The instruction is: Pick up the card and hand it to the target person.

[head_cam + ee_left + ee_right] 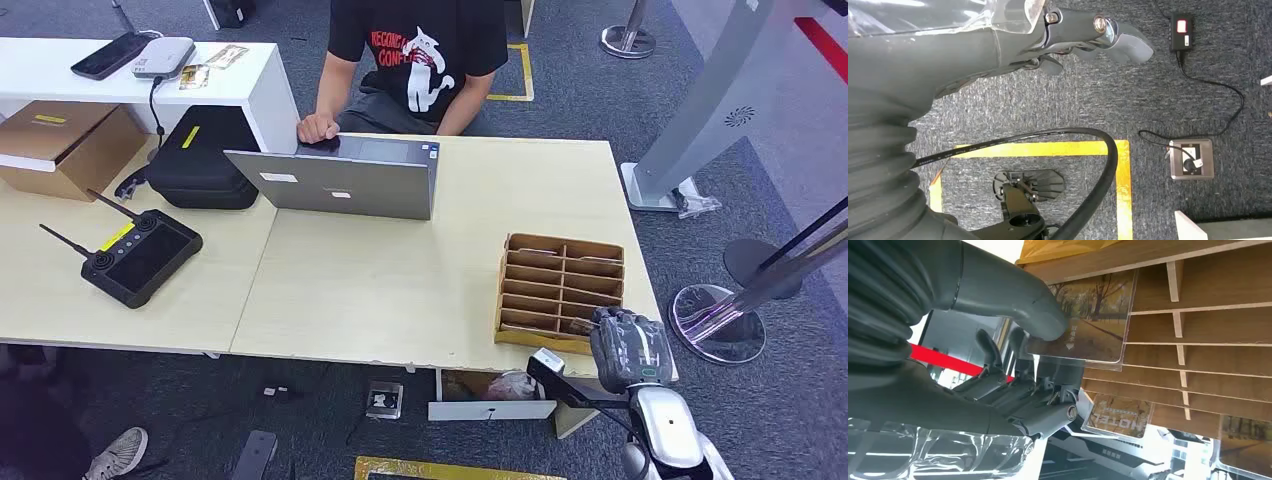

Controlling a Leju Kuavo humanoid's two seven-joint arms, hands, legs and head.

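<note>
A wooden card rack (560, 290) stands at the table's front right corner. My right hand (630, 345) is at its near edge. In the right wrist view its thumb (1040, 315) presses on a card (1098, 315) printed with a tree-lined path, and the darker fingers lie under it, so the card is pinched at the rack (1208, 365). A second card marked HOTEL (1120, 415) lies in a lower slot. A person in a black T-shirt (420, 55) sits across the table with a hand (317, 128) beside the laptop. My left hand (998, 45) hangs over the carpet and holds nothing.
An open laptop (340, 180) stands mid-table, facing the person. A black remote controller (140, 255), a black case (200, 155) and a cardboard box (65, 145) lie on the left table. A chrome post base (718, 322) stands on the floor to the right of the rack.
</note>
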